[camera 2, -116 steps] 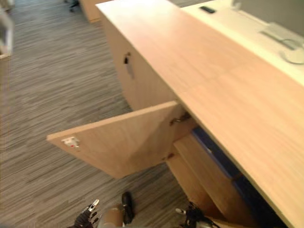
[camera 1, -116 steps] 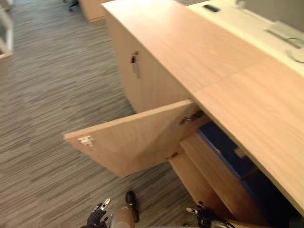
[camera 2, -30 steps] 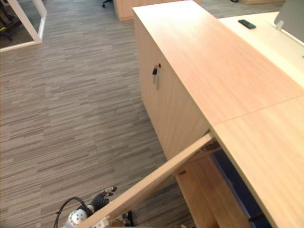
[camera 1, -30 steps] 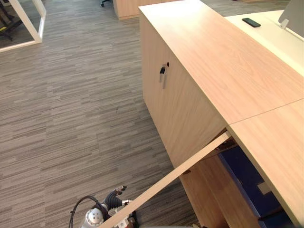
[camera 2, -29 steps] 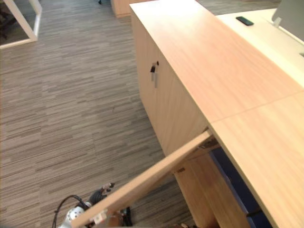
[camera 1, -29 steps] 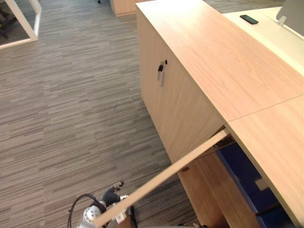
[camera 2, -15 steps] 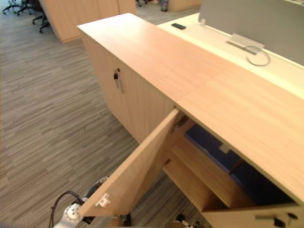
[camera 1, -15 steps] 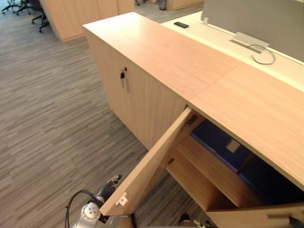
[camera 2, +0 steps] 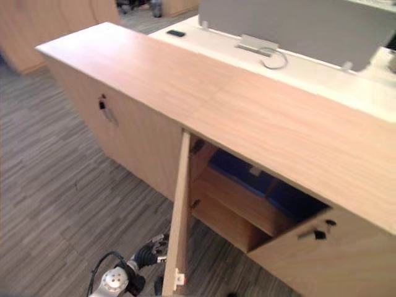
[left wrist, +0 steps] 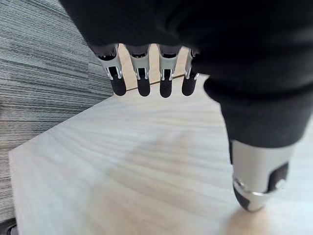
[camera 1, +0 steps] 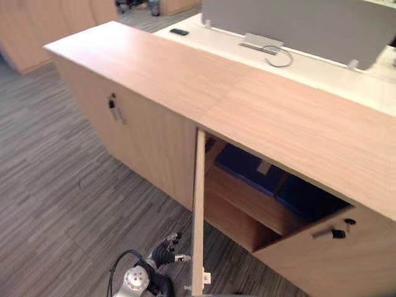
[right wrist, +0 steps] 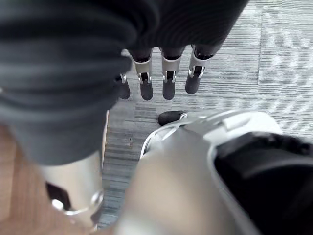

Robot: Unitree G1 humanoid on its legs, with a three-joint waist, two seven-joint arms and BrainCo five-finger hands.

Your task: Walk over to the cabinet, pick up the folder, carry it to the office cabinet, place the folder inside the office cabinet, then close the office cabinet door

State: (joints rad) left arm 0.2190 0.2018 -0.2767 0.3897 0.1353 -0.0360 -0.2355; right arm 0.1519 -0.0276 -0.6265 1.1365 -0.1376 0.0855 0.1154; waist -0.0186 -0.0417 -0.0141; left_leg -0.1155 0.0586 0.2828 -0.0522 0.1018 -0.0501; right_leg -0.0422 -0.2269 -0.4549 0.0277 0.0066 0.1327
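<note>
Much of the office cabinet (camera 1: 154,68) interior is hidden under its long flat top. Left of the open door (camera 1: 198,210), low over grey striped carpet (camera 1: 55,204), the left hand (camera 1: 163,253) has straight, loose fingers holding nothing, close to the door's pale wood-grain face. The door shows edge-on as a thin board. Right of it the blue folder (camera 1: 242,162) lies on the upper shelf, and a darker blue shape beside it is hard to make out. Further right a second door (camera 1: 334,260) stands closed, cut off at the edge. The right hand (right wrist: 167,78) hangs over carpet, fingers straight and empty. A white desk (camera 1: 322,71) lies beyond
</note>
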